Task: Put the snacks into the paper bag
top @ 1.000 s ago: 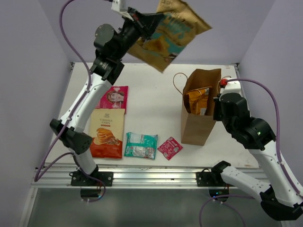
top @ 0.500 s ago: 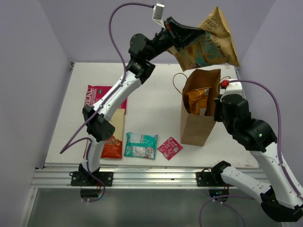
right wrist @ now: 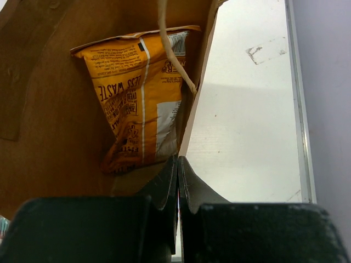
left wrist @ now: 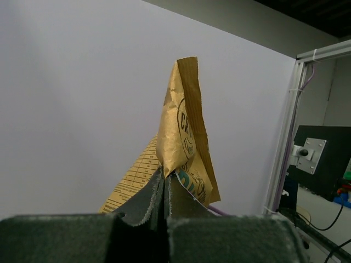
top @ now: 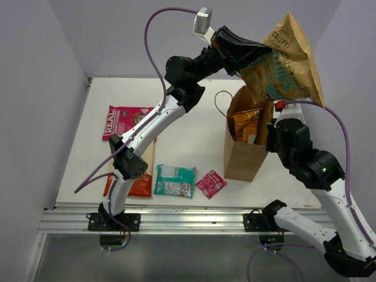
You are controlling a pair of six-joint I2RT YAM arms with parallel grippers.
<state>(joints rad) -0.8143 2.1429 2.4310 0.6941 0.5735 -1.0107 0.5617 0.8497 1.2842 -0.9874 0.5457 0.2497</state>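
Tan packet (top: 282,67) hangs in the air over the paper bag (top: 242,157), its corner pinched tight by left gripper (left wrist: 165,182). Bag upright near right edge of table (top: 194,120), orange packet (right wrist: 140,93) inside. Right gripper (right wrist: 178,167) clamped on bag rim. Teal packet (top: 174,180) and small sachet (top: 211,183) flat by near edge

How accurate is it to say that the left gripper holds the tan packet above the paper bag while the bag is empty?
Not quite: the paper bag is not empty. The right wrist view shows an orange packet already inside it. The rest stands: the left gripper holds the tan packet above the bag.
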